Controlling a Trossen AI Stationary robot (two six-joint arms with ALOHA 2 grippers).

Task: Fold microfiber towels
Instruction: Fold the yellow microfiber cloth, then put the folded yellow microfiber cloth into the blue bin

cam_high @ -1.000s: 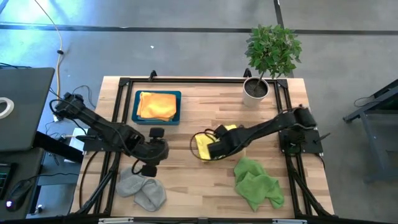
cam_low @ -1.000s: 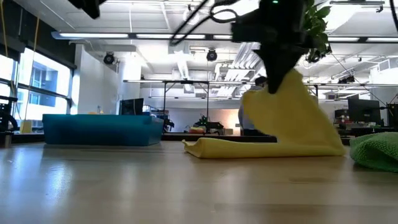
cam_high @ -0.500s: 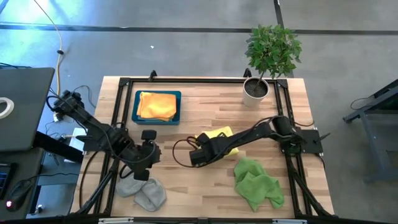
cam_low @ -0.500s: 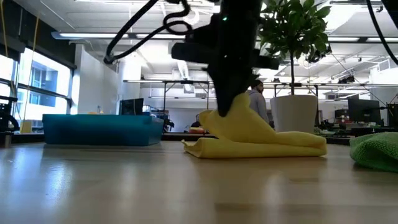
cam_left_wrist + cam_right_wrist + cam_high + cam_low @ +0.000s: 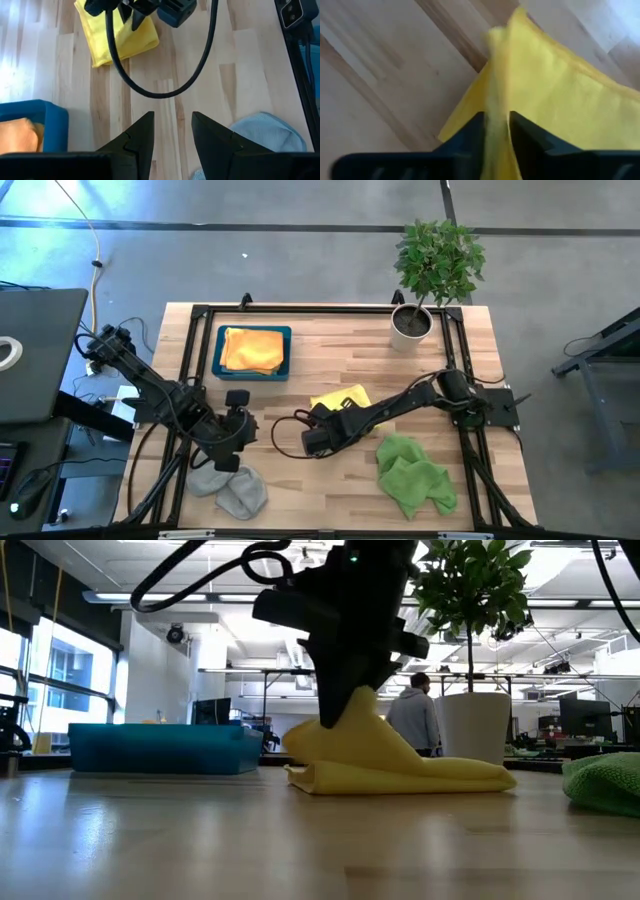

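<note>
My right gripper (image 5: pixel 325 418) is starting to open on the yellow towel (image 5: pixel 342 398) at the table's middle; in the low view it (image 5: pixel 340 718) holds up one part of the towel (image 5: pixel 400 765), and the rest lies flat on the table. My left gripper (image 5: pixel 232 435) hovers open and empty left of it, its fingers (image 5: pixel 142 135) over bare wood. A grey towel (image 5: pixel 228 485) lies crumpled near the front left. A green towel lies crumpled at the front right. The orange towel (image 5: pixel 252 348) lies in the teal tray (image 5: pixel 218 365). My right gripper has a raised fold or edge of the yellow towel (image 5: pixel 495 120) between its two fingers (image 5: pixel 470 137), coming from above and pointing down. Whether it holds one layer or several, I cannot tell. The held part (image 5: pixel 352 708) stands up in a peak; the rest slopes down onto the table.
A potted plant (image 5: pixel 430 270) stands at the back right corner. A loose black cable (image 5: pixel 145 85) loops from my right arm over the wood between the two grippers. A person (image 5: pixel 412 720) stands in the room beyond the table.
My right gripper has gone toward the table's left and near edges and downward, now starting to open on the yellow towel. The held part has been carried over the rest, so the peak is lower and farther left. My left gripper has drawn back a little toward the near-left.
</note>
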